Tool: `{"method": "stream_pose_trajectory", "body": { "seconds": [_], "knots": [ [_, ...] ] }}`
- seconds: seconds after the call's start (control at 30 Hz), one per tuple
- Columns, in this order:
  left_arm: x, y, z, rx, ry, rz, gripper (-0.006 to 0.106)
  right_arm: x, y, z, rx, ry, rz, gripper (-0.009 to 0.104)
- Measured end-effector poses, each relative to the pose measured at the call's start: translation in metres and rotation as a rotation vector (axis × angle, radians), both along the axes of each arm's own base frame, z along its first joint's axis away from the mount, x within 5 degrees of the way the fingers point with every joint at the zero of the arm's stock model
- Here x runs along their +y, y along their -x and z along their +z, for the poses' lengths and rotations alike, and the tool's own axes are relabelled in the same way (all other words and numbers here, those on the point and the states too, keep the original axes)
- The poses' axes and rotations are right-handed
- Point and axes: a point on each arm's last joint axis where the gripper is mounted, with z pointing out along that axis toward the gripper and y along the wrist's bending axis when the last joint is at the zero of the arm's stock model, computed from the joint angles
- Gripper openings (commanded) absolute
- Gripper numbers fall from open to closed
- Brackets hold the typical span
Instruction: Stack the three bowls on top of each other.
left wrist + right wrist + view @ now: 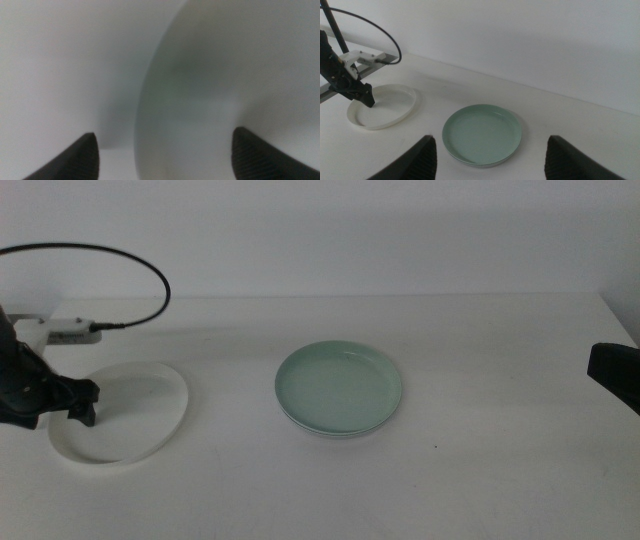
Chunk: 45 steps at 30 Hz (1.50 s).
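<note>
Middle view: white table (480, 480), pale wall; left hand (85, 405) spread over white bowl (140, 415)'s rim.

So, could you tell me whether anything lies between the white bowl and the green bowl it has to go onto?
Nothing visible: bare table separates the white bowl, straddled by the left gripper, from the green bowl.

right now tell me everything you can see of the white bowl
The white bowl is shallow, round and plate-like, with a low rim, and looks like matte plastic. It sits upright on the table at the left, apart from the pale green bowl. The left gripper is at its rim, one jaw inside the bowl, one outside. It holds nothing.
</note>
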Motion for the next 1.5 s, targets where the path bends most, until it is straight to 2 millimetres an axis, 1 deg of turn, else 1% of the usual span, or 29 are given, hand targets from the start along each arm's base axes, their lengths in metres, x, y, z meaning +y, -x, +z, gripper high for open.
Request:
{"method": "stream_pose_trajectory", "body": {
  "seconds": [0.13, 0.23, 0.37, 0.43, 0.5, 0.57, 0.63, 0.7, 0.73, 0.77, 0.8, 0.87, 0.93, 1.03, 1.1, 1.17, 1.27, 1.4, 1.47, 1.5],
  "knots": [
    [0.000, -0.004, -0.003, -0.009, 0.019, 0.021, 0.056, 0.000, 0.000, 0.000, 0.000, 0.000, 0.000, 0.055],
    [0.000, -0.005, -0.004, -0.017, 0.025, 0.032, 0.036, 0.000, 0.000, 0.000, 0.000, 0.000, 0.000, 0.055],
    [0.002, -0.006, -0.003, -0.020, 0.015, 0.029, 0.002, 0.000, 0.000, 0.000, 0.000, 0.000, 0.000, 0.055],
    [0.002, -0.005, -0.001, -0.019, 0.011, 0.033, 0.000, 0.000, 0.000, 0.000, 0.000, 0.000, 0.000, 0.055],
    [-0.001, -0.002, 0.008, -0.014, 0.035, 0.055, 0.000, 0.000, 0.000, 0.000, 0.000, 0.000, 0.000, 0.055],
    [-0.007, 0.000, 0.024, -0.029, 0.060, 0.061, 0.000, 0.000, 0.000, 0.000, 0.000, 0.000, 0.000, 0.055],
    [-0.018, 0.001, 0.047, -0.070, 0.080, 0.049, 0.000, 0.000, 0.000, 0.000, 0.000, 0.000, 0.000, 0.055],
    [-0.039, 0.001, 0.075, -0.132, 0.102, 0.007, 0.000, 0.000, 0.000, 0.000, 0.000, 0.000, 0.000, 0.055],
    [-0.048, 0.000, 0.085, -0.154, 0.112, -0.015, 0.000, 0.000, 0.000, 0.000, 0.000, 0.000, 0.000, 0.055],
    [-0.062, -0.001, 0.096, -0.181, 0.130, -0.044, 0.000, 0.000, 0.000, 0.000, 0.000, 0.000, 0.000, 0.055],
    [-0.077, -0.002, 0.105, -0.206, 0.148, -0.077, 0.000, 0.000, 0.000, 0.000, 0.000, 0.000, 0.000, 0.055],
    [-0.106, -0.006, 0.115, -0.236, 0.178, -0.133, 0.000, 0.000, 0.000, 0.000, 0.000, 0.000, 0.000, 0.055],
    [-0.133, -0.009, 0.116, -0.241, 0.206, -0.179, 0.000, 0.000, 0.000, 0.000, 0.000, 0.000, 0.000, 0.055],
    [-0.174, -0.016, 0.108, -0.238, 0.240, -0.238, 0.000, 0.000, 0.000, 0.000, 0.000, 0.000, 0.000, 0.055],
    [-0.196, -0.023, 0.099, -0.234, 0.254, -0.263, 0.000, 0.000, 0.000, 0.000, 0.000, 0.000, 0.000, 0.055],
    [-0.212, -0.030, 0.086, -0.225, 0.263, -0.275, 0.000, 0.000, 0.000, 0.000, 0.000, 0.000, 0.000, 0.055],
    [-0.229, -0.039, 0.070, -0.214, 0.273, -0.278, 0.000, 0.000, 0.000, 0.000, 0.000, 0.000, 0.000, 0.055],
    [-0.238, -0.049, 0.051, -0.219, 0.294, -0.262, 0.002, 0.000, 0.000, 0.000, 0.000, 0.000, 0.000, 0.055],
    [-0.240, -0.052, 0.045, -0.222, 0.307, -0.250, 0.005, 0.000, 0.000, 0.000, 0.000, 0.000, 0.000, 0.055],
    [-0.241, -0.053, 0.042, -0.223, 0.313, -0.247, 0.009, 0.000, 0.000, 0.000, 0.000, 0.000, 0.000, 0.055]
  ]
}}
